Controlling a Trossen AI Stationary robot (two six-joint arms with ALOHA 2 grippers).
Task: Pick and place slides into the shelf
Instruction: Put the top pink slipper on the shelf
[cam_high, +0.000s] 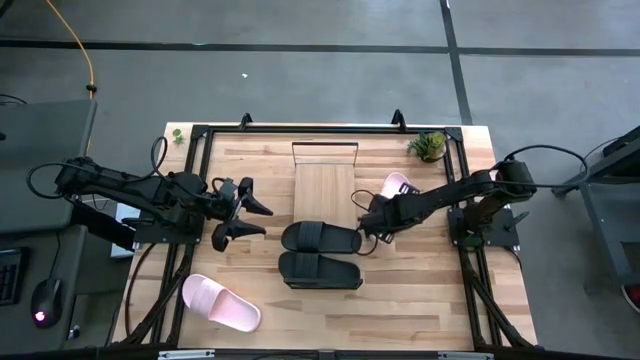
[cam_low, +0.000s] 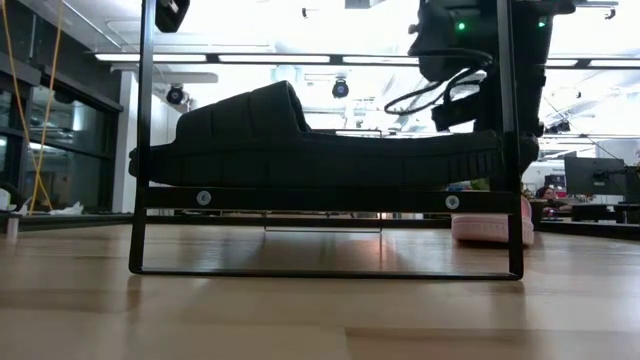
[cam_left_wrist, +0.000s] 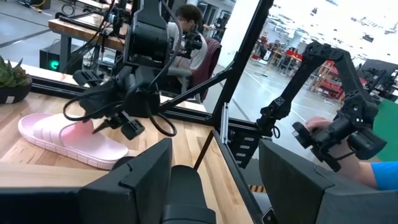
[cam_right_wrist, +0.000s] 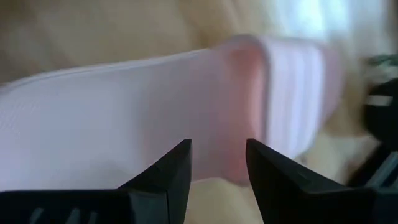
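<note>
Two black slides (cam_high: 320, 237) (cam_high: 320, 270) lie side by side at the near end of the shelf's light-wood board (cam_high: 325, 185). In the low view one black slide (cam_low: 300, 150) rests on a black crossbar (cam_low: 330, 199) raised off the table. One pink slide (cam_high: 220, 303) lies sole down at the near left. Another pink slide (cam_high: 398, 184) (cam_left_wrist: 68, 140) lies right of the board. My right gripper (cam_high: 372, 207) (cam_left_wrist: 115, 129) (cam_right_wrist: 217, 155) slants down just over its near end, open and holding nothing. My left gripper (cam_high: 247, 212) (cam_left_wrist: 217, 180) hovers level at the table's left, open and holding nothing.
A potted plant (cam_high: 428, 145) stands at the far right corner, beside the pink slide. The black table frame (cam_high: 200, 135) rims the top. The shelf's wire frame (cam_high: 325, 150) rises at the board's far end. Beyond the near edge are a person's hand (cam_left_wrist: 311, 126) and another arm (cam_left_wrist: 336, 93).
</note>
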